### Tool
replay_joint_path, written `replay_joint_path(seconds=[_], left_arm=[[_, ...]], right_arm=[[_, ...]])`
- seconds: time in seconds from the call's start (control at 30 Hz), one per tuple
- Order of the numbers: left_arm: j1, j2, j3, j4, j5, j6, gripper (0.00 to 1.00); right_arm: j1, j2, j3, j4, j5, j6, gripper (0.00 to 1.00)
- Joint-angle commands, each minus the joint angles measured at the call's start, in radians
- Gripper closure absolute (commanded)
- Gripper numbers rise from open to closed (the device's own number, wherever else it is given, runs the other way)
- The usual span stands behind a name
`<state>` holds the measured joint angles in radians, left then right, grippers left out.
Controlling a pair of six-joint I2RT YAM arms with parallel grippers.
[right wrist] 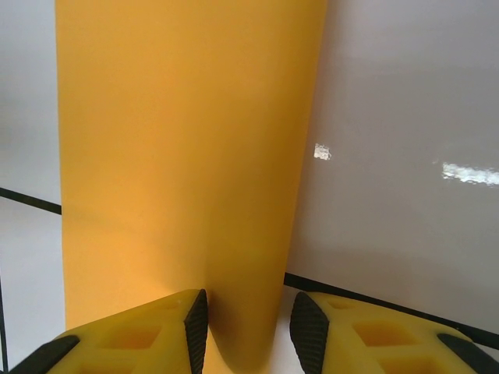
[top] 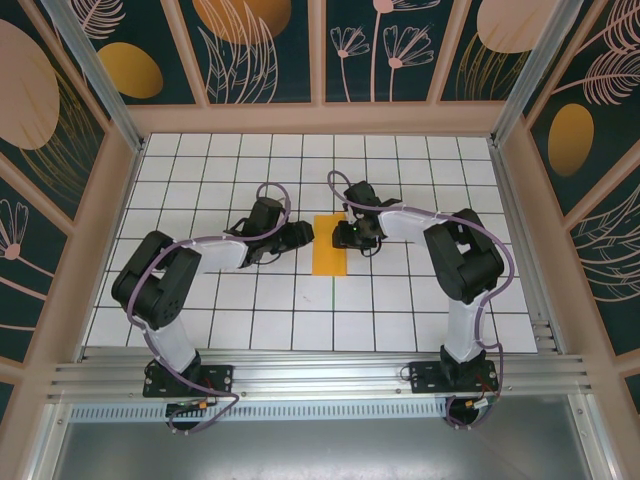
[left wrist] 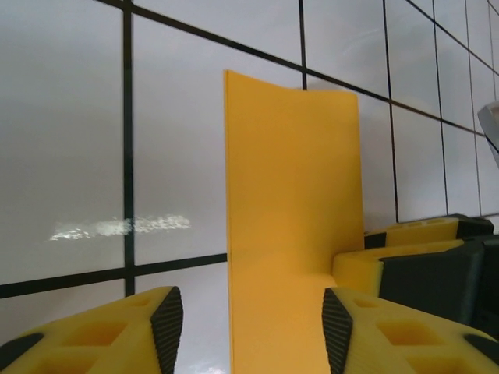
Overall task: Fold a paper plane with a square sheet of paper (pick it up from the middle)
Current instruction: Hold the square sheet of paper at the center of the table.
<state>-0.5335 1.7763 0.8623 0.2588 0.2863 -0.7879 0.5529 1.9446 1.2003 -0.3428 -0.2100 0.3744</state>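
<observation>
Remote station: I find no lettering, number, brand or sign to read in any view. The square sheet of paper [top: 328, 245] is plain orange-yellow, the table [top: 250, 320] carries only black grid lines, and the wall panels [top: 380, 50] carry painted leaves and flowers without words.
</observation>
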Motion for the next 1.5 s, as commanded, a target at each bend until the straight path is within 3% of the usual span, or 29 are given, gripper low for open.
replay_joint_path(seconds=[0.0, 0.13, 0.53, 0.97, 1.47], left_arm=[[-0.006, 0.028, 0.031, 0.062, 0.077, -0.014, 0.53], [-0.006, 0.050, 0.038, 0.086, 0.114, -0.027, 0.62], [-0.017, 0.115, 0.064, 0.116, 0.175, -0.045, 0.78], [-0.020, 0.171, 0.093, 0.094, 0.186, -0.039, 0.84], [-0.022, 0.217, 0.136, -0.064, 0.103, -0.008, 0.90]], right_arm=[[0.017, 0.127, -0.036, -0.027, 0.047, -0.027, 0.60], [0.021, 0.133, -0.031, -0.030, 0.050, -0.031, 0.60], [0.025, 0.145, -0.029, -0.027, 0.046, -0.029, 0.60], [0.025, 0.149, -0.036, -0.023, 0.049, -0.026, 0.60], [0.031, 0.151, -0.040, -0.018, 0.049, -0.020, 0.60]])
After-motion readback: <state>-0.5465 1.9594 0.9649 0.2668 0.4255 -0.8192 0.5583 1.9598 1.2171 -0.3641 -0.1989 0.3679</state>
